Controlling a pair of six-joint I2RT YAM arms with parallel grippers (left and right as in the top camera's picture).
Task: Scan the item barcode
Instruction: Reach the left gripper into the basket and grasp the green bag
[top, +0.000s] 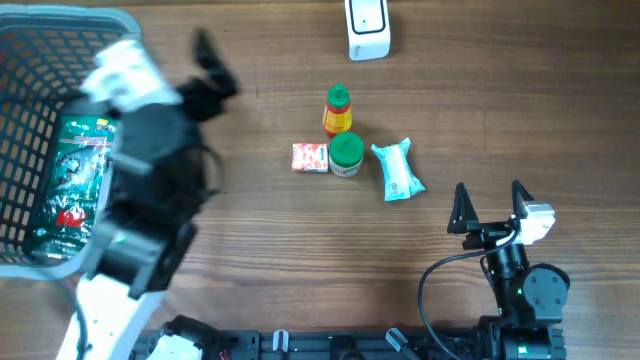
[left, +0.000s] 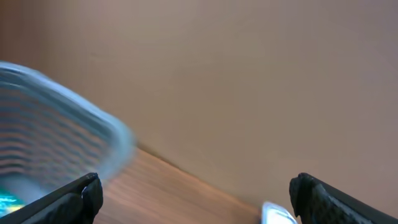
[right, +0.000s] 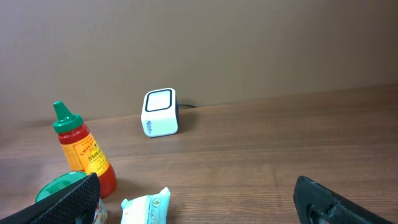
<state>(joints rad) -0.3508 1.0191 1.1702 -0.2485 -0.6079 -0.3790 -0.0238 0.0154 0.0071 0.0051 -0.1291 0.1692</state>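
We see the left tool (top: 214, 66) in the upper left of the overhead frame, blurred, beside the basket (top: 25, 110). In its wrist view the two fingers stand wide apart at the lower corners with nothing between them. The right tool (top: 489, 187) sits at the lower right, its fingers also spread and empty, pointing toward the top of the frame.

A green packet (top: 75, 185) lies flat inside the basket at the left edge. Its long axis runs roughly top to bottom of the frame, leaning a little to the right at the top.

The other items form a tight group at the centre of the surface (top: 250, 230). The bottle (top: 338, 112) stands upright with its green cap up. The green-lidded jar (top: 346, 155) is just below it in the frame, and the red box (top: 310, 157) is just left of the jar. The teal pouch (top: 398, 170) lies flat to the right of the jar. Its long axis runs from upper left to lower right.

The white scanner (top: 367, 28) stands at the top centre, well apart from the group. Its window faces the lower edge of the frame.
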